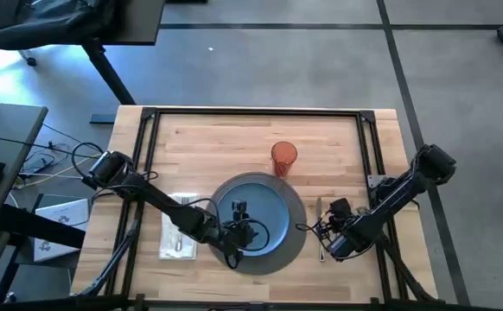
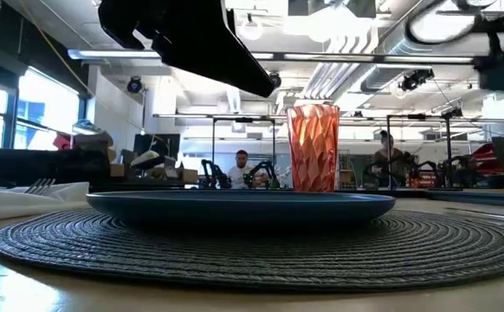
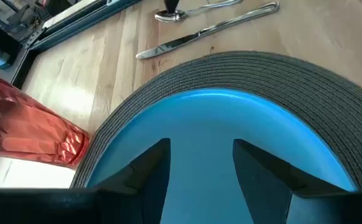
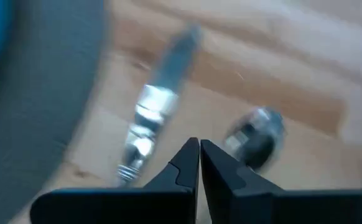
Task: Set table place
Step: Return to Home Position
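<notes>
The place (image 1: 296, 203) is a round, dark grey mat. It is woven in rings, like thin rope going round and round. It lies flat on the table (image 1: 200, 138), which is made of pale wood planks with a thin black frame.

A smooth blue plate (image 1: 269, 203) sits in the middle of the mat. A ring of grey mat shows all the way around it. An orange cup (image 1: 283, 157) stands up straight just beside the mat's far rim.

On the left arm's side of the mat lies a white napkin (image 1: 172, 226) with a fork (image 2: 40, 185) on top. On the right arm's side, a knife (image 3: 206, 31) lies just beside the mat's rim. A spoon (image 3: 199, 9) lies on the other side of the knife from the mat.

The left gripper (image 3: 201, 144) hangs over the plate, inside the mat's rim. Its fingers are spread wide and hold nothing. The right gripper (image 4: 199, 144) is off the mat, above the knife and spoon. Its fingers are pressed together with nothing between them.

Past the cup, a wide strip of bare wood runs from the mat to the table's far edge. On the opposite side, the mat comes close to the table's edge and little wood is free. Far behind the mat, in the room, a person (image 2: 240, 170) sits.
</notes>
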`<state>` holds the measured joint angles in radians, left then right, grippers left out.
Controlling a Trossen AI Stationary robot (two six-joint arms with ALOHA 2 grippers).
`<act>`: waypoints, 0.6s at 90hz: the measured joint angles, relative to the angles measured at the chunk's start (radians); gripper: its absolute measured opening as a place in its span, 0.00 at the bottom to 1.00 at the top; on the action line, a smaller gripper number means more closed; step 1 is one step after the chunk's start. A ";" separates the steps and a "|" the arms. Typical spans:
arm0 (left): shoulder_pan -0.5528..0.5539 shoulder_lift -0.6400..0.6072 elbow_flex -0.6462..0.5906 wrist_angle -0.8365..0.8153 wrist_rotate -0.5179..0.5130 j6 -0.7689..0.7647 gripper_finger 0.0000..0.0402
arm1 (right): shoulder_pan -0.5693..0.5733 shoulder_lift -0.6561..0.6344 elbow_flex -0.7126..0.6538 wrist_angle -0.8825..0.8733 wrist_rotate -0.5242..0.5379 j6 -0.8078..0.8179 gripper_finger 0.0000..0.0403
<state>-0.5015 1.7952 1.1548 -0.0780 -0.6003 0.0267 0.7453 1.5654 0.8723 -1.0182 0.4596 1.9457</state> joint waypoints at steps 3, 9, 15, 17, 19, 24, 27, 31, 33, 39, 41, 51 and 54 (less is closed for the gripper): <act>-0.003 -0.020 0.010 -0.015 0.000 -0.002 0.39 | -0.007 0.000 0.018 -0.003 0.038 -0.040 0.00; -0.007 -0.076 0.023 -0.057 0.000 -0.026 0.38 | -0.024 0.000 0.067 -0.003 0.111 -0.162 0.00; -0.008 -0.149 0.024 -0.119 0.018 -0.056 0.36 | -0.045 0.000 0.122 0.017 0.178 -0.383 0.00; -0.005 -0.175 0.019 -0.139 0.026 -0.064 0.34 | -0.054 0.000 0.140 0.034 0.195 -0.480 0.00; 0.000 -0.200 0.014 -0.160 0.033 -0.070 0.33 | -0.065 -0.001 0.157 0.058 0.207 -0.581 0.00; 0.015 -0.265 -0.012 -0.203 0.039 -0.075 0.27 | -0.099 -0.002 0.189 0.151 0.223 -0.837 0.00; 0.026 -0.306 -0.032 -0.228 0.038 -0.079 0.24 | -0.126 -0.002 0.200 0.222 0.219 -0.996 0.00; 0.040 -0.358 -0.067 -0.248 0.039 -0.090 0.19 | -0.170 -0.002 0.206 0.322 0.188 -1.186 0.00; 0.047 -0.387 -0.088 -0.253 0.040 -0.096 0.16 | -0.195 -0.002 0.206 0.371 0.155 -1.273 0.00; 0.069 -0.477 -0.158 -0.257 0.056 -0.104 0.07 | -0.279 -0.002 0.196 0.514 0.019 -1.498 0.00; 0.075 -0.507 -0.184 -0.252 0.067 -0.104 0.05 | -0.310 -0.002 0.189 0.556 -0.034 -1.559 0.00; 0.115 -0.651 -0.303 -0.197 0.116 -0.100 0.02 | -0.465 -0.001 0.159 0.704 -0.277 -1.766 0.00; 0.129 -0.689 -0.333 -0.185 0.131 -0.098 0.02 | -0.508 -0.001 0.156 0.728 -0.340 -1.801 0.00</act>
<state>-0.3724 1.1058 0.8218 -0.2625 -0.4688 -0.0711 0.2375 1.5642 1.0288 -0.2903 0.1194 0.1447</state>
